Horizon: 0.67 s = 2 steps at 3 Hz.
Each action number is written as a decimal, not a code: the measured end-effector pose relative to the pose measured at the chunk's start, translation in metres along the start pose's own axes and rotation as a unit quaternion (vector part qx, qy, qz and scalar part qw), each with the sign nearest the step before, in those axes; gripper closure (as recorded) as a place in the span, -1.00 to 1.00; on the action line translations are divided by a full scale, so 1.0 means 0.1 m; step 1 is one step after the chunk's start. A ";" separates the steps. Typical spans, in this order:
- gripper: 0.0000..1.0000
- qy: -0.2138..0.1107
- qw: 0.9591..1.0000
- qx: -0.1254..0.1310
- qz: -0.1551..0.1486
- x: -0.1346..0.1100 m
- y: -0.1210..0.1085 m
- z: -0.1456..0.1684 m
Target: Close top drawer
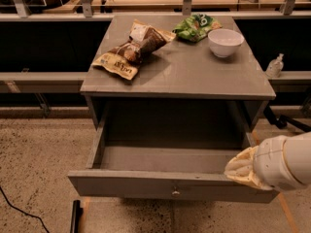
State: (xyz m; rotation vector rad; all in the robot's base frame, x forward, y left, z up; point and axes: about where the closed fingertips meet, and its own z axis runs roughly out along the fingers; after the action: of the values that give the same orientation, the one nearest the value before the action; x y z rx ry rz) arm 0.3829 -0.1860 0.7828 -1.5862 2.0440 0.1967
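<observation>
Wide grey-painted wooden top drawer (146,182) is recorded pulled out from the grey bench (180,76); cream-covered robot hand (241,168) is placed at its right front corner, closed and empty.

Grey top drawer (146,186), cream gripper (241,168) at corner

The top drawer (126,186) is a wide grey wooden drawer, pulled far out toward the near side from under the grey tabletop. Its front panel sits level, with a small round metal knob (175,193) at centre. The gripper (241,168) is at the drawer's near right corner, against the front panel's top edge.
</observation>
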 end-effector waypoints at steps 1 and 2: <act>1.00 -0.016 1.000 0.009 0.011 0.21 0.15 0.22; 1.00 -0.020 1.000 0.019 -0.004 0.33 0.20 0.48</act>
State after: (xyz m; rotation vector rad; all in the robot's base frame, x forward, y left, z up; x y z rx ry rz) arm 0.3748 -0.1875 0.7216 -1.5551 1.9990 0.1836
